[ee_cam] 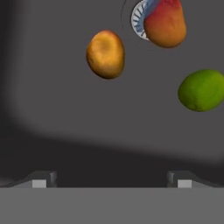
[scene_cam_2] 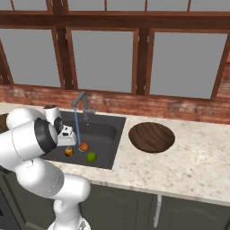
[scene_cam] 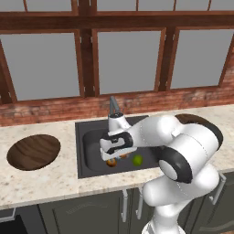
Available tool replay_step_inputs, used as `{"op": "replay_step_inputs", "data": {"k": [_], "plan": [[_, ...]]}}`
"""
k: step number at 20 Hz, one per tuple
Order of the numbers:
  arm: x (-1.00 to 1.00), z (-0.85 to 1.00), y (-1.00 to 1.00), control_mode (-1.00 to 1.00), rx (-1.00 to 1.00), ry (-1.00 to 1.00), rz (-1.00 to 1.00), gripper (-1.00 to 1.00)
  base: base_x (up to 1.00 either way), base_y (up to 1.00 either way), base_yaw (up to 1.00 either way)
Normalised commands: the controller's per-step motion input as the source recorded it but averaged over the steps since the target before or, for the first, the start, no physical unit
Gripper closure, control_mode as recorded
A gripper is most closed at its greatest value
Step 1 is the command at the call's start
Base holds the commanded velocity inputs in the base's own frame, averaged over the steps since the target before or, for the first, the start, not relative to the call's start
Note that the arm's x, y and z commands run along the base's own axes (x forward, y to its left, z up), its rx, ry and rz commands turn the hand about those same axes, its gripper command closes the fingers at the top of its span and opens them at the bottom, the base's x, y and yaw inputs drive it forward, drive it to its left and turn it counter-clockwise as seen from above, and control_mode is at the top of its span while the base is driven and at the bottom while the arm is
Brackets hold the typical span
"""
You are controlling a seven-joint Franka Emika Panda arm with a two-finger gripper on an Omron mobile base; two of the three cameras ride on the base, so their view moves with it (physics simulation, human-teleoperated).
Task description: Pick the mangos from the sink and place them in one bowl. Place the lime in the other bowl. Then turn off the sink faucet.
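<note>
Hand view: the pincer (ee_cam: pixel 111 183) hangs released over the dark sink (ee_cam: pixel 52 109), its tips wide apart and grasping nothing. Ahead of it and slightly left lies the orange-yellow mango (ee_cam: pixel 105 54); further ahead to the right the orange-red mango (ee_cam: pixel 165 22) rests on the silver drain (ee_cam: pixel 139 19), with the lime (ee_cam: pixel 202 89) nearer on the right. The first pick seems still to be made. Next, I judge, the pincer must advance and drop astride the orange-yellow mango, a smooth ovoid that may roll.
</note>
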Motion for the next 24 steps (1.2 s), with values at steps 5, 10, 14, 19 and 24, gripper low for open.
{"op": "replay_step_inputs", "data": {"k": [5,10,14,19,24], "plan": [[0.09,-0.13,0.03,-1.0,-0.03,0.0,0.04,-1.0,0.0,0.0,0.0],[0.15,-0.09,0.01,-1.0,-0.02,0.0,0.05,-1.0,0.0,0.0,0.0],[0.15,-0.15,0.04,-1.0,-0.01,0.0,0.05,-1.0,0.0,0.0,0.0],[0.16,-0.19,0.06,-1.0,0.0,0.02,0.04,-1.0,0.0,0.0,0.0],[0.17,-0.13,0.01,-1.0,0.0,0.02,0.02,-1.0,0.0,0.0,0.0]]}}
